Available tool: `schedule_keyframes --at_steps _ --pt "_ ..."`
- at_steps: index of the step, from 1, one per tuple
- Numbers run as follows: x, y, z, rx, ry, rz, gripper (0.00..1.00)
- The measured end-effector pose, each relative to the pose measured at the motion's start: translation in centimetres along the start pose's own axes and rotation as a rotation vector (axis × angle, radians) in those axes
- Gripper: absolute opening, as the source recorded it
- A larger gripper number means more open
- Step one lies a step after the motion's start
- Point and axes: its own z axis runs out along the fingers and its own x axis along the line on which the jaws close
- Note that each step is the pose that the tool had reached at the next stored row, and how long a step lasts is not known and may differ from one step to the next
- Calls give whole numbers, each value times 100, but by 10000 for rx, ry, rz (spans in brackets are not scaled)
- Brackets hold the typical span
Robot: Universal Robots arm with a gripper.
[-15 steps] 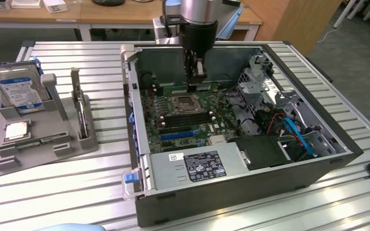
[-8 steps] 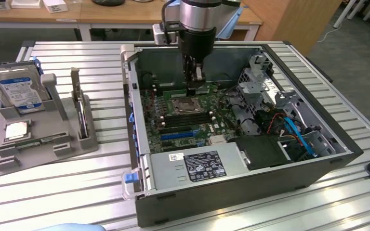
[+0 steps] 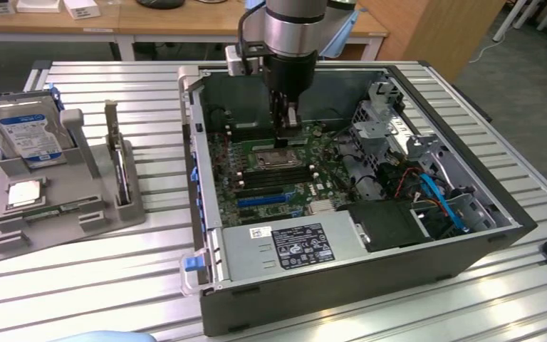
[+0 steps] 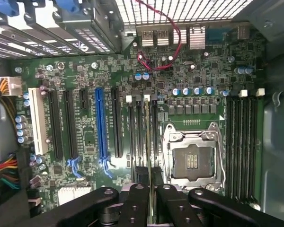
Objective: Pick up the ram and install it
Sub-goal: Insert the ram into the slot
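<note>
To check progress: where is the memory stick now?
Inside the computer case, the memory stick is held edge-on in the hand, above slots beside the empty processor socket.

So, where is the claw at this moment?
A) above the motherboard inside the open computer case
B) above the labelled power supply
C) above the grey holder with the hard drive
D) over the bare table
A: the claw hangs over the motherboard near the CPU socket, gripping the thin ram edge-on.

A slatted aluminium surface [image 3: 112, 278] spans the foreground. Behind it stand pale wooden desks [image 3: 207, 25] and a wooden cabinet [image 3: 426, 35]. Grey floor [image 3: 530, 71] lies at the exterior view's right, evenly lit.
</note>
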Motion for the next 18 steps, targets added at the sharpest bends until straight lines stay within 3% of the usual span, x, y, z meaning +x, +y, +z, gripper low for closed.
schedule_keyframes --at_steps 10,18 --pt "-9 9 174 1 1 17 13" --pt "-12 -14 196 -1 2 54 13"
